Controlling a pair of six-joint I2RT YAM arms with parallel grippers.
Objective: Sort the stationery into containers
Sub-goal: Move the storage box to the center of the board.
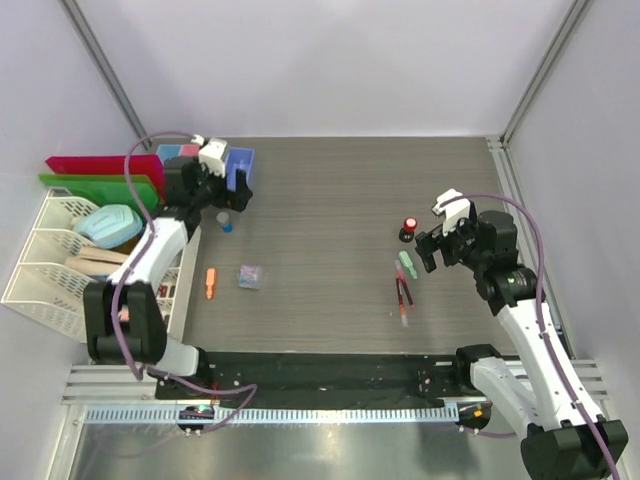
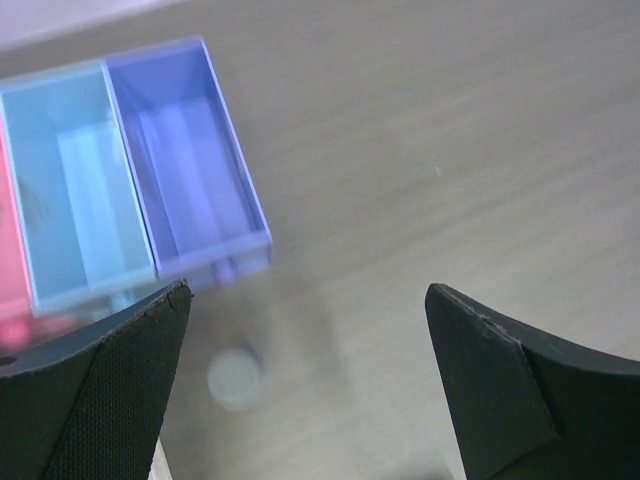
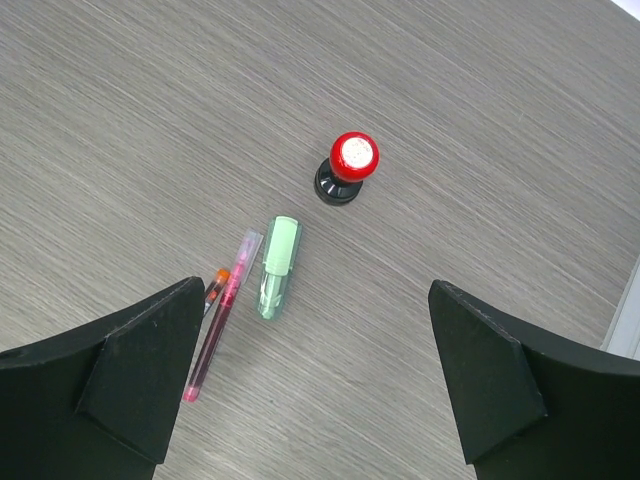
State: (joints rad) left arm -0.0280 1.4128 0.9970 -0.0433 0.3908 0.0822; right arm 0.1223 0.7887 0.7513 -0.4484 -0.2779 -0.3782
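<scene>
At far left we see the left gripper (image 2: 305,300) hovering over the table just near of the containers (image 2: 128,170), its fingers spread apart. The blue-capped bottle (image 1: 225,221) stands on the table just near of the boxes, blurred in the wrist view. On the right, the right gripper (image 3: 315,290) also has its fingers wide apart, above the green highlighter (image 3: 278,266), with the pens (image 3: 215,325) just beside it and the red-capped bottle (image 3: 350,165) upright farther off. We see the orange marker (image 1: 210,284) and packet (image 1: 250,276) lying near-left, apart.
</scene>
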